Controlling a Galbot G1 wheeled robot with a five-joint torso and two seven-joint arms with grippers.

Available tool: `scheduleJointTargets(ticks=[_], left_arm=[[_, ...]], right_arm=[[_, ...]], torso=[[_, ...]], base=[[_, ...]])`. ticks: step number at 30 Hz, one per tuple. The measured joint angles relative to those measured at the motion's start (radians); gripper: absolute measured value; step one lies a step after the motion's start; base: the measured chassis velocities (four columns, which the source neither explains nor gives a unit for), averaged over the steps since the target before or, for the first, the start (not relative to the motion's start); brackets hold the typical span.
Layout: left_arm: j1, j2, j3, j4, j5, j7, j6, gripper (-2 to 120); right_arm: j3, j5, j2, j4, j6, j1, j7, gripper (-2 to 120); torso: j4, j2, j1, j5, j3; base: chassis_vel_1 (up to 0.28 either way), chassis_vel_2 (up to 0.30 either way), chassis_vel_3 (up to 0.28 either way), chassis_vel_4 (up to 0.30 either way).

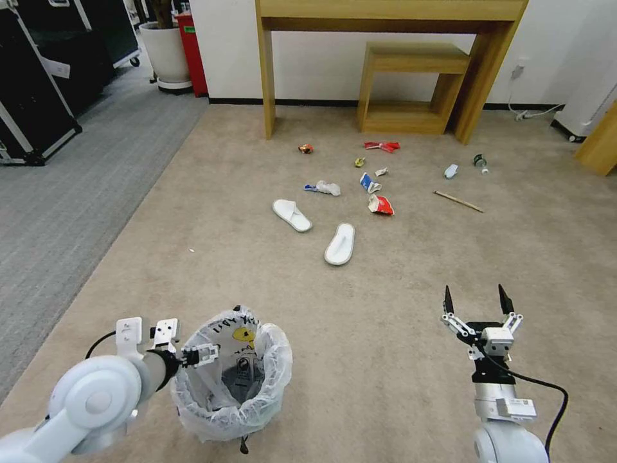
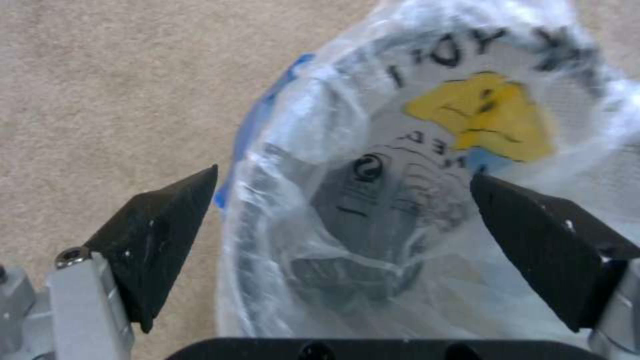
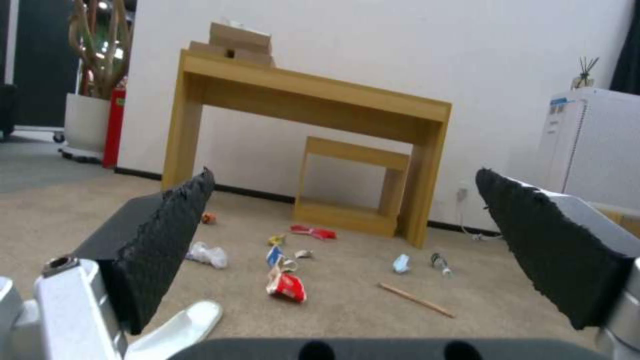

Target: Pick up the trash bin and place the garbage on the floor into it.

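Observation:
The trash bin (image 1: 257,411), lined with a crinkly whitish bag (image 2: 320,115), stands on the beige floor (image 1: 398,283) at the near left. My left gripper (image 1: 200,354) is open at its left rim; in the left wrist view the left gripper (image 2: 345,171) straddles the rim, with one finger (image 2: 160,225) over carpet and the other over the bag. The garbage lies farther ahead: two white slippers (image 1: 292,215) (image 1: 340,244), a red carton (image 1: 380,205), crumpled paper (image 1: 328,188), a red wrapper (image 1: 382,146) and a wooden stick (image 1: 458,201). My right gripper (image 1: 475,299) (image 3: 344,170) hangs open and empty at the near right.
A wooden desk (image 1: 392,13) with a small shelf unit (image 1: 411,87) under it stands against the far wall. Grey striped carpet (image 1: 58,193), black cases (image 1: 32,83) and a potted plant (image 1: 166,54) lie left. A white appliance (image 3: 590,145) and cable are at the far right.

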Motion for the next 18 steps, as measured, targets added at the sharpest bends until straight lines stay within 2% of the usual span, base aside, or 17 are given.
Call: scheduleJointTargets(ticks=[2, 5, 13, 18], left_arm=[[-0.001, 0.000, 0.002, 0.003, 0.002, 0.001, 0.000, 100], [-0.002, -0.004, 0.042, 0.083, 0.089, 0.041, 0.004, 100], [-0.022, -0.041, 0.106, 0.144, 0.159, 0.079, -0.003, 100], [-0.032, -0.053, 0.113, 0.157, 0.175, 0.091, -0.001, 100]], right_arm=[[0.000, 0.000, 0.000, 0.000, 0.000, 0.000, 0.000, 100], [-0.002, -0.004, 0.006, 0.002, 0.004, -0.003, -0.001, 100], [-0.002, -0.010, 0.015, -0.002, 0.015, -0.013, -0.003, 100], [0.002, -0.010, 0.014, -0.002, 0.019, -0.017, -0.003, 100]], torso=[[0.0000, 0.000, 0.000, 0.0000, 0.000], [0.0002, 0.000, 0.000, -0.0002, 0.000], [-0.0001, 0.000, 0.000, -0.0001, 0.000], [0.0000, 0.000, 0.000, 0.0001, 0.000]], base=[[0.000, 0.000, 0.000, 0.000], [0.000, 0.000, 0.000, 0.000], [0.000, 0.000, 0.000, 0.000], [0.000, 0.000, 0.000, 0.000]])
